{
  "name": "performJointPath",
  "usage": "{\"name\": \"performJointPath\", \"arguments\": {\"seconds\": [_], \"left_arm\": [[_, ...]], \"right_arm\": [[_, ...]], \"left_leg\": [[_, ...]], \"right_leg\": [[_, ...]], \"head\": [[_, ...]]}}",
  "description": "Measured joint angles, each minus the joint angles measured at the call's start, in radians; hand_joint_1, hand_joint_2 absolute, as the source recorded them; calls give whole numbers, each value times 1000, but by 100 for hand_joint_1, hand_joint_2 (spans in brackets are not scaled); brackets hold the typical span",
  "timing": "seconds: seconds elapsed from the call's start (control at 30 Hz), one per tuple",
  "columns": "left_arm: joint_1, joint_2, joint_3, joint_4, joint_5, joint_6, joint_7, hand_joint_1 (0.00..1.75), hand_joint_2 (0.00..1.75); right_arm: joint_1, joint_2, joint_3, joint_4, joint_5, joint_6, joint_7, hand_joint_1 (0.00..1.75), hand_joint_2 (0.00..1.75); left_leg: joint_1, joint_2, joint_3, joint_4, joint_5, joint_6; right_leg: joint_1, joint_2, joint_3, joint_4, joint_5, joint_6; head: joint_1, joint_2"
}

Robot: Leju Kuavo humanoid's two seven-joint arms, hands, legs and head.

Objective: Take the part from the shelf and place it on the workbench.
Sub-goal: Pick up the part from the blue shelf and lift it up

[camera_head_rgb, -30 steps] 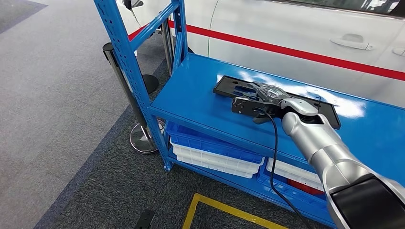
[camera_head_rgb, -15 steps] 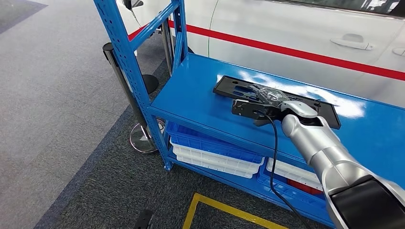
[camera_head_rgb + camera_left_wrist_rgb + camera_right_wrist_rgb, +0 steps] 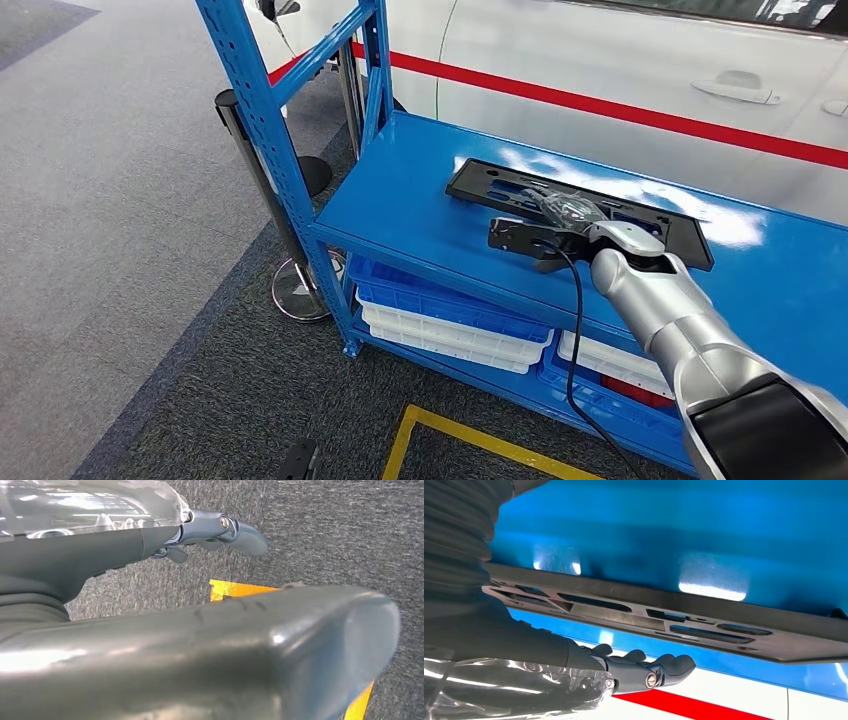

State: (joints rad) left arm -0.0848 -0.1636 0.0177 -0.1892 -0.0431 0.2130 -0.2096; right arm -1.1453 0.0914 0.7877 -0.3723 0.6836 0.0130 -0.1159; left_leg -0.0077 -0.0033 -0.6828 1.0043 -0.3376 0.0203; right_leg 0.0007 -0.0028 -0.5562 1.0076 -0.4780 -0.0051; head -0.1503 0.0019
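Observation:
The part [image 3: 497,185] is a long, flat black plate with slots, lying on the top level of the blue shelf [image 3: 400,200]. My right hand [image 3: 540,236] rests over the plate's near edge, around its middle, with its dark fingers [image 3: 508,233] stretched out flat toward the left. In the right wrist view the plate [image 3: 704,622] runs across the picture, with the fingers [image 3: 649,667] straight alongside it and nothing gripped. My left hand [image 3: 215,527] hangs over the grey carpet and holds nothing.
A white car [image 3: 620,60] with a red stripe stands close behind the shelf. Blue and white trays [image 3: 450,325] fill the lower level. A blue upright [image 3: 265,120] and a stanchion post [image 3: 255,170] stand at the left. Yellow floor tape [image 3: 440,435] runs below.
My right hand has slid slightly toward the shelf's front edge and settled lower on the plate. The plate has not moved.

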Motion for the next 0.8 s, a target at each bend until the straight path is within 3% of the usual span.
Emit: {"name": "performJointPath", "arguments": {"seconds": [0.13,0.2,0.23,0.33,0.37,0.4,0.43,0.5,0.57,0.63,0.7,0.73,0.8], "left_arm": [[-1,0,6,0,13,-14,-2,0,0],[0,-1,9,0,14,-14,0,0,0],[-1,-1,10,0,14,-14,0,0,0],[-2,-2,15,0,14,-14,1,0,0],[-1,-3,17,0,14,-13,2,0,0],[0,-3,19,0,14,-13,3,0,0],[3,-3,20,0,13,-12,4,0,0],[6,-3,22,0,12,-11,7,0,0],[5,-4,23,0,11,-10,9,0,0],[5,-4,23,0,11,-9,10,0,0],[7,-5,23,0,12,-7,14,0,0],[6,-6,23,0,12,-9,17,0,0],[5,-6,24,0,13,-15,23,0,0]], "right_arm": [[2,-1,0,0,0,-1,0,0,175],[3,-4,0,0,0,-1,1,0,175],[1,-5,0,-1,0,-1,1,0,175],[1,-10,0,0,0,-1,1,0,175],[6,-13,0,0,0,-1,1,0,175],[11,-16,0,1,0,-1,1,0,175],[14,-18,0,1,0,-1,2,0,175],[14,-22,0,2,0,-1,2,0,175],[15,-26,0,2,0,-2,2,0,175],[21,-28,1,2,0,-2,1,0,175],[22,-30,1,1,1,-3,0,0,175],[20,-30,1,0,1,-3,0,0,175],[19,-30,1,-1,1,-3,-1,0,175]], "left_leg": [[-6,-1,3,-12,-14,17],[-1,-2,27,-35,-21,25],[1,-2,41,-41,-22,29],[4,-1,57,-43,-26,31],[5,-1,59,-41,-30,29],[9,-2,62,-37,-34,24],[13,-3,64,-30,-40,17],[22,-4,67,-8,-58,0],[25,-3,65,11,-76,-18],[24,-3,68,18,-84,-34],[25,-2,68,33,-87,-44],[27,-1,55,60,-93,-47],[28,0,-5,170,-130,-53]], "right_leg": [[-3,-1,4,6,12,13],[-5,0,2,29,11,20],[-6,1,-9,51,-5,24],[-14,3,-102,201,-79,37],[-19,3,-132,241,-88,42],[-24,3,-148,250,-78,48],[-30,3,-146,222,-48,54],[-40,3,-106,106,27,67],[-39,4,-81,34,48,56],[-33,5,-79,29,37,30],[-33,5,-66,29,42,15],[-34,6,-59,27,40,9],[-32,6,-47,25,32,-1]], "head": [[0,0],[0,0],[1,0],[2,0],[2,0],[2,0],[2,0],[2,0],[2,0],[2,0],[2,0],[2,0],[2,0]]}}
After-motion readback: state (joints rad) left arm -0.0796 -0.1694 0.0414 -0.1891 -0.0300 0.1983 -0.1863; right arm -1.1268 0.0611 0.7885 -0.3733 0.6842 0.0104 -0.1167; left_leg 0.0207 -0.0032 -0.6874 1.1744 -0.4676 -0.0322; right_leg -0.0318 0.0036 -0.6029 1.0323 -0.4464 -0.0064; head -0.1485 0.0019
